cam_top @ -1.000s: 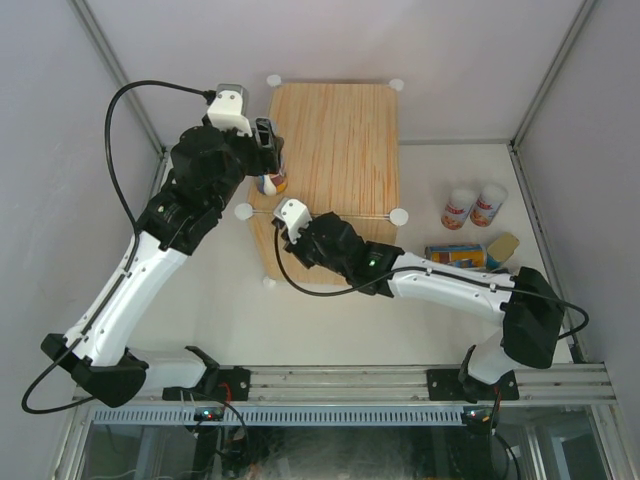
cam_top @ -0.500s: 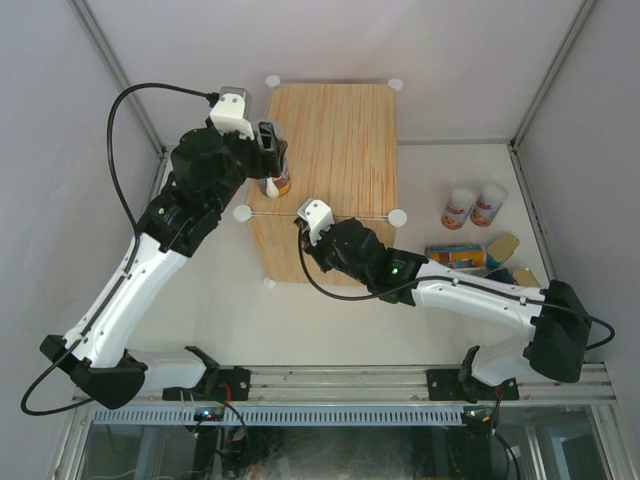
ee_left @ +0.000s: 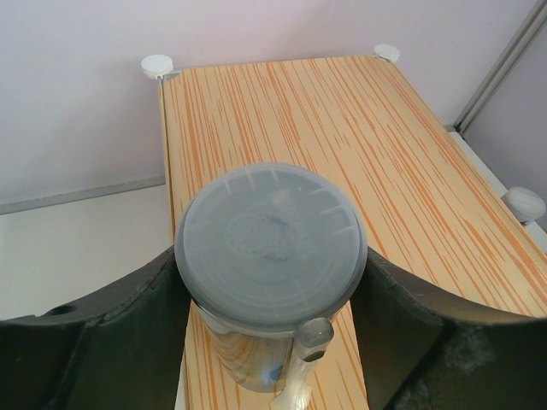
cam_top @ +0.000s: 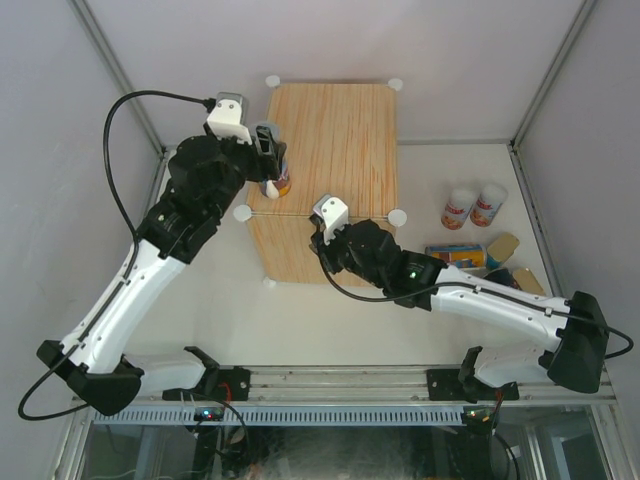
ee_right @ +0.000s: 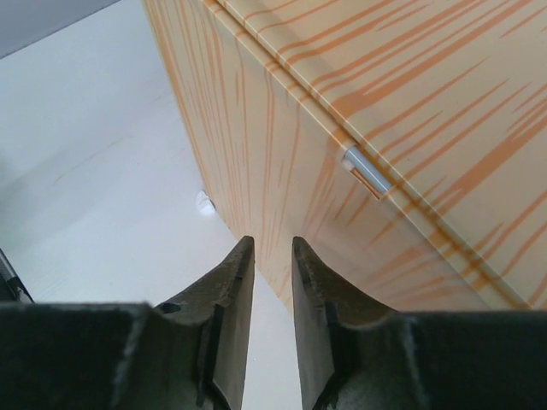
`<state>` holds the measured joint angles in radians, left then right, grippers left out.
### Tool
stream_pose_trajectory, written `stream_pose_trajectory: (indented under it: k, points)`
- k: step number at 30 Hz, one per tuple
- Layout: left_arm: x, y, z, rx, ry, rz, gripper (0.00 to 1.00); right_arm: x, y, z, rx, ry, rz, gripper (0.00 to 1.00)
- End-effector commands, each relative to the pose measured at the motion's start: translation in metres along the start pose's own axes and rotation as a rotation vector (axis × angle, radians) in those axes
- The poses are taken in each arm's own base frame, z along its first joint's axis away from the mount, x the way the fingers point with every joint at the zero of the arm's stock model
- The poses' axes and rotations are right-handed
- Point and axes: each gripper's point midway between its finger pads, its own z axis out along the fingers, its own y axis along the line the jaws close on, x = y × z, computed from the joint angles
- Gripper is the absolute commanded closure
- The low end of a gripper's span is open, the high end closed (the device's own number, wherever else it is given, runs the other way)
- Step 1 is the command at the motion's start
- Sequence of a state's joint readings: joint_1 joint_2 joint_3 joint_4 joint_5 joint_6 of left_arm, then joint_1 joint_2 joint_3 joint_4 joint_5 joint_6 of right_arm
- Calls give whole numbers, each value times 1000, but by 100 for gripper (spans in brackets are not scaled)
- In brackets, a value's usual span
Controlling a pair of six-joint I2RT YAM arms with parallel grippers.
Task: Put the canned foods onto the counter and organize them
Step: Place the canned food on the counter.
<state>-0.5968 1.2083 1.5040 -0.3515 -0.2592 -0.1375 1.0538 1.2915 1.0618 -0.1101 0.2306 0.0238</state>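
Progress: first can at the bench edge, rest not yet moved

Left claw (ee_left: pixel 272 265) pinches a tall blue-orange can (ee_left: pixel 272 243). Both fingers (ee_left: pixel 120 325) press the sides just under the grey lid. White spoon (ee_left: pixel 299 376) is strapped to the near side of the can. The can is upright at the left edge of the wood-grain bench (ee_left: pixel 385 154), near the front end of that edge. Cannot tell whether its base sits on the wood or hangs just above. It is not released either way, so this placement counts as in progress, not done.

Apart from that can, the wood top shows bare grain out to its white knobs (ee_left: pixel 156 64). No can stands free on it.

Right claw (ee_right: pixel 272 256) is parted by a narrow slit and holds nothing. It points at the front face of the wood-grain bench, high over the white bench (ee_right: pixel 102 154).

Everything else waits on the white bench, well apart to the right of the box. Two short white-red cans (cam_top: pixel 458 208) stand upright side by side. A second tall can (cam_top: pixel 455 256) lies on its side. A flat gold tin (cam_top: pixel 503 245) sits just beside it. Something more lies behind the right arm, too hidden to name.

Judgement: early stage. One can is nearly placed, none is finished, and at least four more need fetching from the right side. Lining them up on the wood top is not started.
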Motion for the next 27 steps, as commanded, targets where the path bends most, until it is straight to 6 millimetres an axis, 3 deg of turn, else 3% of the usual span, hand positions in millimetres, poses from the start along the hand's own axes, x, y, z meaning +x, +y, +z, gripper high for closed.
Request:
stream_pose_trajectory:
  k: [1, 8, 15, 20, 27]
  points:
    - [-41, 0, -16, -4, -145, -41, 90, -11, 5, -11, -16, -31, 35, 74]
    - [-39, 1, -20, -8, -161, -54, 62, -7, -2, -24, 4, -15, 34, 71]
    - [-42, -2, -22, -1, -167, -67, 42, -6, -5, -32, 14, -20, 42, 71]
    - [-43, -3, -24, -6, -163, -63, 34, -7, -2, -36, 13, -27, 45, 71]
    - [-39, -10, -22, 23, -149, -46, 34, -7, 1, -37, 13, -30, 46, 70]
